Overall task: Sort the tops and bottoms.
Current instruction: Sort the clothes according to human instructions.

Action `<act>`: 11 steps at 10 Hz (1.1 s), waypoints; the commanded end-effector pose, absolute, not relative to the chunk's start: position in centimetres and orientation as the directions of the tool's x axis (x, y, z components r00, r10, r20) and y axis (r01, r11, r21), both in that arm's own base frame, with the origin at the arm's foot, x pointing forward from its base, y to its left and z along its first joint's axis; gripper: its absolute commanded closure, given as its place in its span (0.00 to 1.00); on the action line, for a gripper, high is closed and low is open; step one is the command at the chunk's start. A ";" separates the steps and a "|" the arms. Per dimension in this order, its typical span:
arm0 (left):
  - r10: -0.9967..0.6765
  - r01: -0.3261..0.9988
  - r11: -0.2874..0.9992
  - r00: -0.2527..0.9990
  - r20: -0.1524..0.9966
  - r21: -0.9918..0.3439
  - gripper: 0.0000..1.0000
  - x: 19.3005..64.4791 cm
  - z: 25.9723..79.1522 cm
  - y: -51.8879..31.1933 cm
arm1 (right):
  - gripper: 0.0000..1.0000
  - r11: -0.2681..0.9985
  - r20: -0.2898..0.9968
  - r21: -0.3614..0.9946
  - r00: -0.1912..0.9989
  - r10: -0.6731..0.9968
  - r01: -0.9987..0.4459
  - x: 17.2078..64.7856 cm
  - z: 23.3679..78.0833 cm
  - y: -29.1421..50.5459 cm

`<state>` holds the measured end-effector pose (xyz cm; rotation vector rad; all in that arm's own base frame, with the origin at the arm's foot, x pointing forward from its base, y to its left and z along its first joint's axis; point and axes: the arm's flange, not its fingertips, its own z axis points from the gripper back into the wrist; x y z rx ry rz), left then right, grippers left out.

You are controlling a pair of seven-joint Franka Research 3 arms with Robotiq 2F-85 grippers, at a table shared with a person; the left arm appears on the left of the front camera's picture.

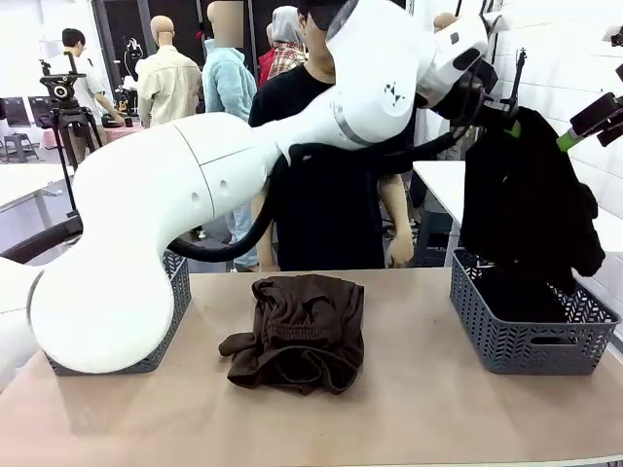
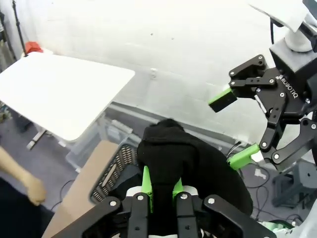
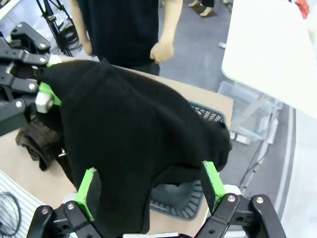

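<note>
Black garment (image 1: 526, 195), one of the bottoms, is held up directly above the grey basket (image 1: 526, 341), with its lower end hanging down inside the basket walls. It is clamped near its top between the pads of the left end effector (image 2: 162, 183), whose arm is stretched across the surface (image 1: 409, 418) to reach that basket. The right end effector (image 3: 151, 186) is seen just beside the hanging cloth, its fingers spread wide with nothing gripped. To the left of the basket, well apart from it, the dark brown fleece piece (image 1: 302, 331) lies crumpled and untouched on the surface.

The sorting is judged to be partly done: this garment has yet to be released into the basket, and the brown piece is left to be moved. What already lies under the hanging cloth cannot be made out.
</note>
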<state>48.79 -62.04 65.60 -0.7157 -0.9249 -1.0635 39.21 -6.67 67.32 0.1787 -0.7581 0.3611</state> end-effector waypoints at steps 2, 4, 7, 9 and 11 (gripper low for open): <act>-0.345 0.970 0.211 0.191 0.919 -0.123 1.00 58.0 67.0 -75.1 | 0.00 0.922 0.702 0.027 0.664 0.258 -0.387 39.4 67.3 -6.8; -0.328 0.972 0.160 0.219 0.919 -0.175 1.00 59.0 63.4 -78.2 | 0.00 0.922 0.702 0.027 0.664 0.258 -0.387 39.4 67.3 -6.8; -0.383 0.968 0.218 0.206 0.901 -0.128 1.00 60.5 58.7 -79.5 | 0.00 0.922 0.702 0.027 0.664 0.258 -0.387 39.4 67.3 -6.8; -0.371 0.966 0.206 0.226 0.901 -0.157 1.00 49.1 54.7 -66.7 | 0.00 0.922 0.702 0.027 0.664 0.258 -0.387 39.4 67.3 -6.8; -0.383 0.965 0.213 0.227 0.895 -0.154 1.00 49.5 53.6 -66.8 | 0.00 0.922 0.702 0.027 0.664 0.258 -0.387 39.4 67.3 -6.8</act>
